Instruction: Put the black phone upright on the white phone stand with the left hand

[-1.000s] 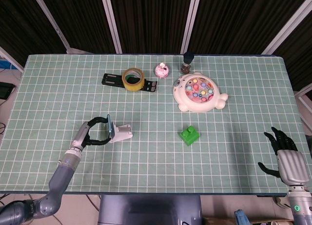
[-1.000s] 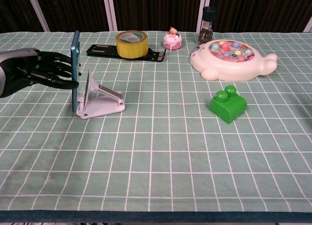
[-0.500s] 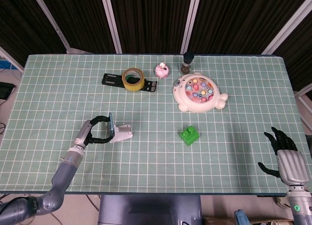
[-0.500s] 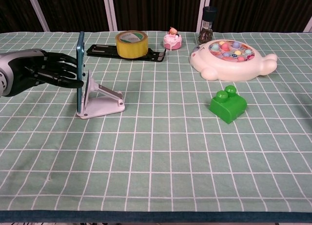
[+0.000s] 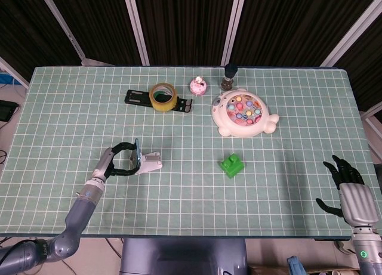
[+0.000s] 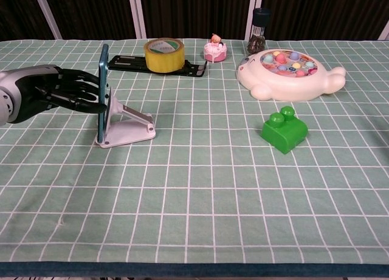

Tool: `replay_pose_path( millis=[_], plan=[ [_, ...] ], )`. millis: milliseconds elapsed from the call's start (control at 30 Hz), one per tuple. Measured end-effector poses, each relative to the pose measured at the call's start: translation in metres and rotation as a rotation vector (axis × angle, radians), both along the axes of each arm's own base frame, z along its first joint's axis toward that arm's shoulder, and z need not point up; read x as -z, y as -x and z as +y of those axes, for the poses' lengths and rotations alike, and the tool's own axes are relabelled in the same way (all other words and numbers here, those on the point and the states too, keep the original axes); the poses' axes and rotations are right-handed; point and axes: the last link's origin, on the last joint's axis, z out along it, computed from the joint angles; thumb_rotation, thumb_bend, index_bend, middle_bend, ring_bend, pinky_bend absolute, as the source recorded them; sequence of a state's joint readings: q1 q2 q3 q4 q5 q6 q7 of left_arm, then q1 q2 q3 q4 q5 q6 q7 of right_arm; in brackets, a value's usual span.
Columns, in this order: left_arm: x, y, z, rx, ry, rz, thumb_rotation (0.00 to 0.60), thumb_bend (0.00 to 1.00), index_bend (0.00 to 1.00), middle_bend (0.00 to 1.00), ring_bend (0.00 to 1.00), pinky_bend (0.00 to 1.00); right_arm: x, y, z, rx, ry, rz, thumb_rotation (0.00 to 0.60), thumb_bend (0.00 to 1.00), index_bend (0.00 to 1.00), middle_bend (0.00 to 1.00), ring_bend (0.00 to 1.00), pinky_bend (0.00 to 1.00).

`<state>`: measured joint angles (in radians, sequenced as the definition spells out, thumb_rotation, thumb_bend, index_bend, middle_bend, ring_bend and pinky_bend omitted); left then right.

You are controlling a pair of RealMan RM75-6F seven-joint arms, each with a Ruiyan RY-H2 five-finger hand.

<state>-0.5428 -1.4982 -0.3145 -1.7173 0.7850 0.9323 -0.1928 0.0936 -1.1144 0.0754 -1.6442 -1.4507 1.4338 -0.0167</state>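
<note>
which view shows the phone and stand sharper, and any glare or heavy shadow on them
Chest view: the phone shows edge-on, crisp, against the stand, the left hand holding it; no glare, only soft shadow. Head view: both are small and less detailed, evenly lit, with a faint shadow near the stand.

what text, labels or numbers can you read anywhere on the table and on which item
None can be read.
Yellow tape roll: faint marks on its top face, too blurred to read.
Fishing game toy: coloured pieces only, no lettering shows.
Black phone in the left hand: seen edge-on, screen hidden.
</note>
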Motion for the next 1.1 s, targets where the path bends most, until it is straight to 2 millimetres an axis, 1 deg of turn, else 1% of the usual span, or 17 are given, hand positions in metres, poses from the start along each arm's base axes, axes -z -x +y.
replay_pose_path(
  millis=[300, 400, 533, 700, 933, 1100],
  plan=[
    [0.0008, 0.0034, 0.0, -0.005, -0.003, 0.01, 0.6, 0.48, 0.59, 0.64, 0.14, 0.03, 0.0, -0.0001, -0.0001, -0.001, 0.0, -0.001, 0.6, 0.28, 0.16, 0.0, 0.0, 0.13],
    [0.0017, 0.0038, -0.0006, -0.002, 0.001, 0.016, 0.6, 0.47, 0.57, 0.62, 0.14, 0.03, 0.0, -0.0001, 0.0001, 0.0, 0.0, -0.001, 0.6, 0.28, 0.16, 0.0, 0.0, 0.13],
    [0.003, 0.0034, -0.0015, 0.008, 0.011, 0.021, 0.6, 0.44, 0.52, 0.56, 0.12, 0.03, 0.0, -0.0001, 0.0, 0.0, 0.0, 0.0, 0.6, 0.28, 0.16, 0.0, 0.0, 0.13],
    [0.0032, 0.0026, -0.0022, 0.019, 0.017, 0.023, 0.6, 0.38, 0.42, 0.44, 0.09, 0.02, 0.0, -0.0002, 0.0, 0.0, 0.0, -0.001, 0.6, 0.28, 0.16, 0.0, 0.0, 0.13],
    [0.003, 0.0029, -0.0025, 0.024, 0.012, 0.025, 0.6, 0.37, 0.34, 0.33, 0.06, 0.01, -0.0001, -0.0001, 0.0, 0.0, 0.0, -0.001, 0.6, 0.28, 0.16, 0.0, 0.0, 0.13],
    [0.0031, 0.0034, -0.0028, 0.025, 0.016, 0.028, 0.6, 0.33, 0.24, 0.22, 0.01, 0.0, -0.0001, -0.0002, 0.0, 0.0, 0.0, -0.001, 0.6, 0.28, 0.16, 0.0, 0.0, 0.13]
  ],
)
